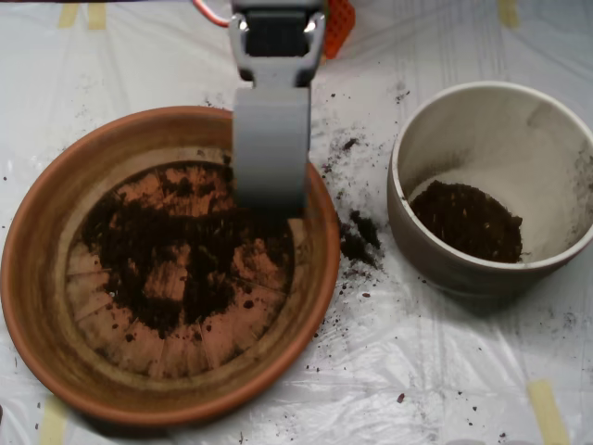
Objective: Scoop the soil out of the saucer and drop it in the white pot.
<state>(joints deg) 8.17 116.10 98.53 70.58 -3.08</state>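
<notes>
Terracotta fills the near left: the saucer (pixel 37 278) holds the soil (pixel 157 250) in a thin, patchy layer, its radial lines bare between the clumps. My scoop (pixel 271 190) hangs high over the far side of that dish, its tip well above the soil; how wide my jaws stand I cannot tell. To the right sits the white pot (pixel 482 139), with a dark heap inside. Spilled crumbs (pixel 359 236) dot the plastic sheet (pixel 435 371) between them.

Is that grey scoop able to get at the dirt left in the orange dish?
Probably yes. The scoop already hangs over the dish, its tip well above the edge of the soil, with nothing between them.
</notes>
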